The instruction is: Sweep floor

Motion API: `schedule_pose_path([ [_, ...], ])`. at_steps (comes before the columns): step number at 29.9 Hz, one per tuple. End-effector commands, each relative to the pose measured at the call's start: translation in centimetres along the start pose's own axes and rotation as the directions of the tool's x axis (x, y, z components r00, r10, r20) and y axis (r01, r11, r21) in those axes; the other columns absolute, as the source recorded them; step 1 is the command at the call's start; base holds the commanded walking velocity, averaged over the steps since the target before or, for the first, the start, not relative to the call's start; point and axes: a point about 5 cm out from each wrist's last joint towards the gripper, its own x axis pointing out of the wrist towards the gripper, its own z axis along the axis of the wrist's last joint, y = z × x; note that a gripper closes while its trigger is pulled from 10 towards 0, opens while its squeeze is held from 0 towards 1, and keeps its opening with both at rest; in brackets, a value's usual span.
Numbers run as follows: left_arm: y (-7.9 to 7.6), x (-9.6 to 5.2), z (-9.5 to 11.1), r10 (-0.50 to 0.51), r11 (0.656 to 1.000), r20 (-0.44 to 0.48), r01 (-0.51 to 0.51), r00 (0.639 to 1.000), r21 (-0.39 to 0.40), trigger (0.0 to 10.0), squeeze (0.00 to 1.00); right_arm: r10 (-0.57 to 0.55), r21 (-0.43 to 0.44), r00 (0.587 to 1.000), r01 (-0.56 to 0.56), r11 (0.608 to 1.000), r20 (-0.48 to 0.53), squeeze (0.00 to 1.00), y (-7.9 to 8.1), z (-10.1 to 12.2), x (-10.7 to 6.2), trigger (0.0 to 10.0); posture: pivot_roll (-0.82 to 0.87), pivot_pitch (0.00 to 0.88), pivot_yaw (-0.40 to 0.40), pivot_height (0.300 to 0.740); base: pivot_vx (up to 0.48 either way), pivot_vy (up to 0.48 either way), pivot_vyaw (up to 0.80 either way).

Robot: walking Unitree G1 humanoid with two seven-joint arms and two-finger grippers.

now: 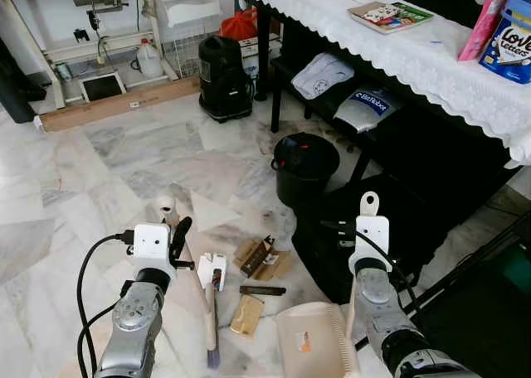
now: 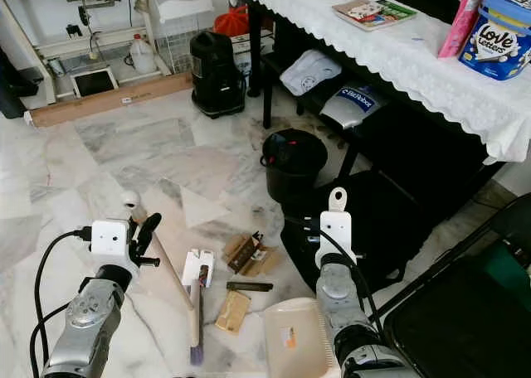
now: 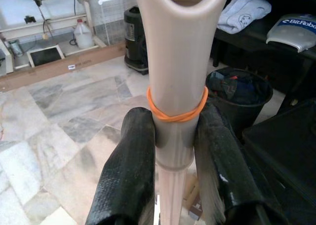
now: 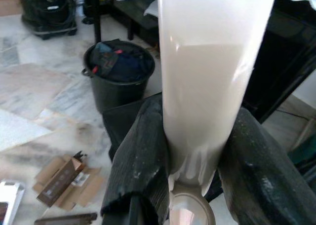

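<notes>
Left gripper [image 3: 170, 151], jaws clamped on the broom handle [image 3: 177, 77]; right gripper [image 4: 192, 151], jaws clamped on the dustpan handle [image 4: 197, 87]. Cardboard scraps [image 1: 264, 259] lie on the marble floor [image 1: 124, 171] between broom head [image 1: 213, 357] and dustpan [image 1: 311, 338]. Judged best: short strokes rightward, pan lip flat.

A lived-in home room is shown: a veined white marble floor [image 1: 99, 171], a white lace-edged tablecloth [image 1: 415, 59], a black vacuum cleaner [image 1: 224, 78] and a black plastic bin [image 1: 304, 167] are seen.
</notes>
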Motion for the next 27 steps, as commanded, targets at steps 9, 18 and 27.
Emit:
schedule_pose_path([
  [9,0.2,0.2,0.2,0.0,1.0,0.013,0.0,1.0,0.017,10.0,0.0,-0.055,0.009,0.997,0.055,0.998,0.057,0.0,-0.7,0.1,-0.2,10.0,0.14,0.096,-0.026,0.74,0.0,0.0,0.0],
  [18,0.1,0.2,0.4,-0.008,1.0,0.023,0.008,1.0,0.01,10.0,0.0,-0.041,0.05,0.996,0.038,0.998,0.075,0.0,-0.5,0.3,-0.3,10.0,0.14,0.105,-0.021,0.74,0.0,0.0,0.0],
  [27,-0.1,0.3,0.5,-0.02,1.0,0.024,0.02,1.0,0.007,10.0,0.0,0.005,0.114,0.997,-0.014,0.993,0.08,0.0,0.3,0.6,-0.4,10.0,0.14,0.104,-0.02,0.74,0.0,0.0,0.0],
])
